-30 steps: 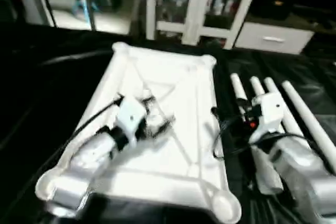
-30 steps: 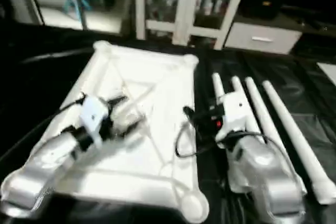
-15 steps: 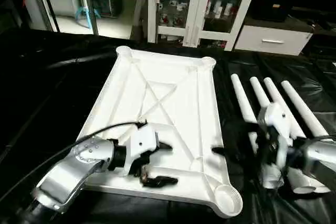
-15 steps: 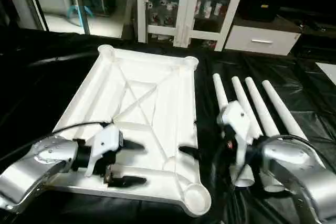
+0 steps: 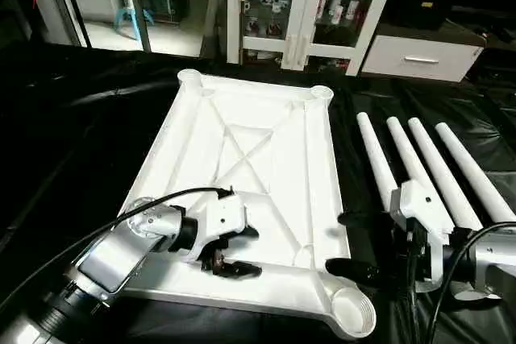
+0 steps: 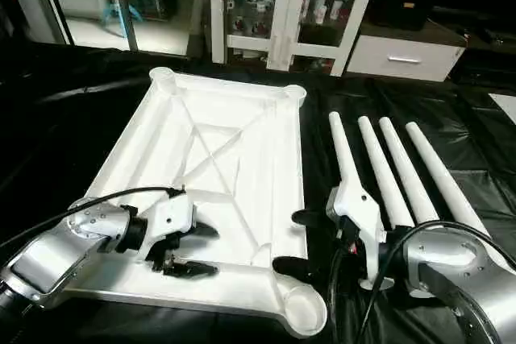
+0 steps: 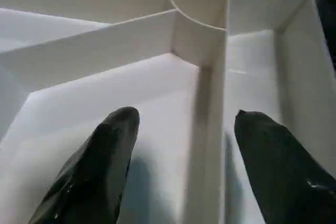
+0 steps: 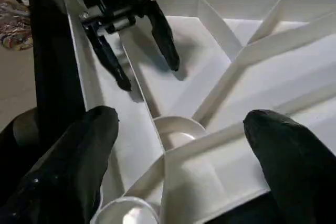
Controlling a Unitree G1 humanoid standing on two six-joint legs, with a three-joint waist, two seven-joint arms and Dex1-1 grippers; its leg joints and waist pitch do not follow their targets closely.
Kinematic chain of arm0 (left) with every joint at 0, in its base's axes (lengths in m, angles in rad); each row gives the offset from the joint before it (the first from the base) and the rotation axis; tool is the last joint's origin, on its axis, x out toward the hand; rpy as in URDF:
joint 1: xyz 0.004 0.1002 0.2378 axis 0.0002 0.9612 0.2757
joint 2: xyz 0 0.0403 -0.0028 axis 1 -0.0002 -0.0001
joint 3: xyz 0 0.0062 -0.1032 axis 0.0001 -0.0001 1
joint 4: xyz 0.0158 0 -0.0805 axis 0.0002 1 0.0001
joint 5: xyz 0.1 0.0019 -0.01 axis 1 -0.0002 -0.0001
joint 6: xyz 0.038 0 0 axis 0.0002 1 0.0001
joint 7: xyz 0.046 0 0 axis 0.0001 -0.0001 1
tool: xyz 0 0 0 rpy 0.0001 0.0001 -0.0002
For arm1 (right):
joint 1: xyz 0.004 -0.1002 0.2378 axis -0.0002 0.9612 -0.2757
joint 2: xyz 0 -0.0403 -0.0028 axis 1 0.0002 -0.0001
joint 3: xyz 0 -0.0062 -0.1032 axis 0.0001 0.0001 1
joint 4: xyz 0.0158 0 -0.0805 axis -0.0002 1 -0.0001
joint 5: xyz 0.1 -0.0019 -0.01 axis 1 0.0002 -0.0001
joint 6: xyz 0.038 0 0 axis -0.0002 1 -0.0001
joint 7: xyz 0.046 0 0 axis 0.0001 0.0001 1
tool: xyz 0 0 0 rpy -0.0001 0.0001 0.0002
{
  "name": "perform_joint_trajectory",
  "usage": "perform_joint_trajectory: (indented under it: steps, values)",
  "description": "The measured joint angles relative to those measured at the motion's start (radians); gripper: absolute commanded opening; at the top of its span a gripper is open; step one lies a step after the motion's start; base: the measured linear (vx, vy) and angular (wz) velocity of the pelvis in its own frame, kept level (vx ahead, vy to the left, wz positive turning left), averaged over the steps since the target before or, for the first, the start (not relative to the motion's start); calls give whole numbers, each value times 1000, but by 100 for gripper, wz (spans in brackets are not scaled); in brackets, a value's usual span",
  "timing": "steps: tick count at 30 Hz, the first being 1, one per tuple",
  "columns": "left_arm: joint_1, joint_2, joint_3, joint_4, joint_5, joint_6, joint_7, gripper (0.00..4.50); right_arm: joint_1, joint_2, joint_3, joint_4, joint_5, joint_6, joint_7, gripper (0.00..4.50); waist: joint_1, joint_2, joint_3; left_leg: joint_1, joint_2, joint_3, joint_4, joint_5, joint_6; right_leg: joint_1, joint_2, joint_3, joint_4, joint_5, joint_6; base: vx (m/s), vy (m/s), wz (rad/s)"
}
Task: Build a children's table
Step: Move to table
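- the tabletop (image 5: 266,159) lies underside up on the black-covered counter (image 5: 72,142), its x-ribs and round corner sockets facing up; all four sockets look empty.
- the four legs (image 5: 419,167) lie side by side on the counter, just beside the tabletop on the robot's right, none screwed in. judged from this, the build has hardly begun: every leg is yet to be picked up, stood in a socket and turned home.
- the left claw (image 5: 230,249) is over the near end of the tabletop, close to the near rib. its two black fingers (image 7: 100,166) are parted and straddle a thin upright rib without visibly pinching it; it carries nothing. whether the pads touch the plastic, i cannot tell.
- the right claw (image 5: 345,241) reaches in from the legs' side toward the near right corner, at the tabletop's long edge. its fingers (image 8: 63,166) are spread wide with nothing between them, the round corner socket (image 8: 176,129) in front of them.
- a likely next step is steadying the tabletop or fetching the first leg; which one is meant, i cannot tell.
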Motion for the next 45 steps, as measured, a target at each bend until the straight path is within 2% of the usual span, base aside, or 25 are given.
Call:
perform_joint_trajectory:
  steps: [1,4,6,9,12,14,18,21,23,26,28,32,33,39,45]
  values:
    - [0,-1,-1,0,0,0,0,296,0,-2,0,0,0,0,0,420,0,1,0,0,0,1,0,0,0,0,0,0,0,0,0,0,0,0]
    - [-2,0,-2,0,-1,3,-11,288,1,-9,0,0,0,0,0,420,0,1,0,1,0,1,0,0,0,1,-1,0,0,0,0,0,0,0]
    - [-6,0,-9,0,1,0,-22,256,1,-12,1,0,-1,0,0,420,0,1,0,0,0,2,0,0,0,1,-1,0,0,0,0,0,0,0]
    - [-21,-5,-23,13,21,-18,-18,247,1,-14,2,0,-3,-1,-1,420,0,1,0,0,0,2,0,0,0,0,-1,0,0,0,0,0,0,0]
    - [-25,-8,-26,17,39,-23,-20,211,1,-13,14,0,-18,-2,-5,420,1,2,-1,0,0,2,0,0,0,1,-1,0,0,0,0,0,0,0]
    - [-27,-10,-30,18,50,-24,-18,203,4,-14,24,0,-30,-4,-8,420,1,3,-1,0,0,2,0,0,0,1,-1,0,0,0,0,0,0,0]
    - [-30,-22,-34,28,65,-30,-8,165,9,-15,25,0,-35,-7,-12,420,2,7,-3,1,0,3,0,0,0,1,-3,0,0,0,0,0,0,0]
    - [-31,-24,-42,31,81,-40,-4,157,10,-15,34,0,-39,-14,-20,420,2,11,-6,1,0,4,0,0,0,2,-3,0,0,0,1,0,0,0]
    - [-31,-24,-44,33,86,-43,-2,124,10,-14,38,0,-42,-14,-23,420,2,14,-8,1,0,4,0,0,0,2,-3,0,1,1,1,0,0,0]
    - [-30,-23,-52,32,88,-45,-6,116,11,-13,38,0,-42,-14,-25,420,2,15,-9,1,0,4,0,0,0,2,-3,0,1,1,1,0,0,0]
    - [-30,-17,-54,26,96,-42,-17,82,15,-12,39,0,-42,-14,-25,420,1,15,-9,1,0,4,0,0,0,2,-3,0,0,1,1,0,0,0]
    - [-30,-7,-62,15,101,-38,-41,58,27,-12,39,0,-33,-13,-24,420,-1,18,-11,-1,0,4,0,0,0,1,-3,0,0,-1,3,0,0,0]
    - [-30,-7,-63,14,102,-41,-42,38,27,-12,39,0,-29,-13,-22,420,-1,18,-11,-1,0,4,0,0,1,1,-3,0,0,-1,4,0,0,0]
    - [-31,-21,-77,19,126,-53,-26,3,40,-34,49,-14,-24,-15,14,420,0,16,-12,-1,0,5,0,0,1,2,-3,0,0,-1,4,0,0,0]
    - [-32,-38,-58,54,139,-51,33,3,26,-18,56,-1,-43,-36,-7,420,-6,15,-13,4,0,5,-1,0,1,4,-4,0,0,-2,8,0,0,0]
